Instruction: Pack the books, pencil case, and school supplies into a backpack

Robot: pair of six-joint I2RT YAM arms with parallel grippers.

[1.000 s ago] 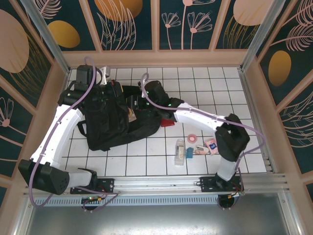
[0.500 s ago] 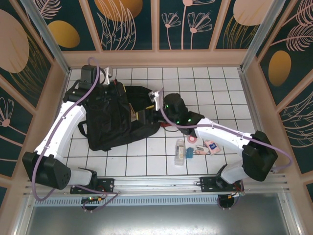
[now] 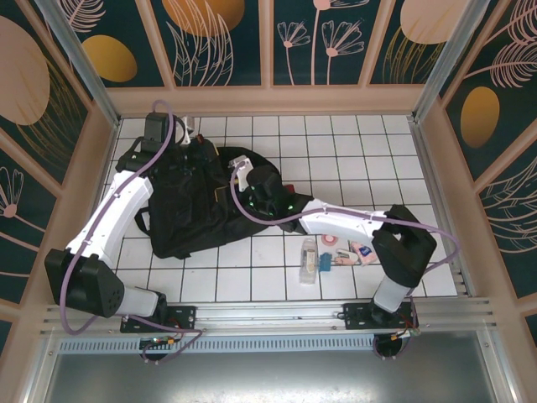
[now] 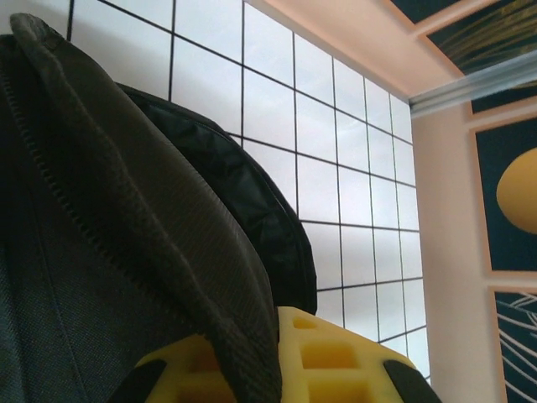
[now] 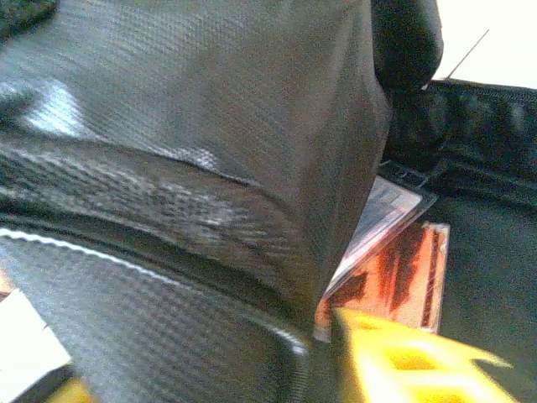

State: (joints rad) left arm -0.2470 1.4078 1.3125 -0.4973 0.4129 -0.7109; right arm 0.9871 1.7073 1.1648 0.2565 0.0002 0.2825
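Fabric of the backpack (image 4: 126, 252) sits pinched in the closed left tool (image 4: 262, 365). I cannot tell whether the right tool (image 5: 235, 378) is open or gripping. Backpack cloth lies right against it, with two books (image 5: 394, 252) just ahead to its right, inside the bag. School supplies (image 3: 336, 250) lie on the worktop (image 3: 352, 151), back beside its arm.

Top view's bright and evenly lit with soft shadows, but the right wrist shot's blurry, with glare on the backpack (image 5: 210, 168).
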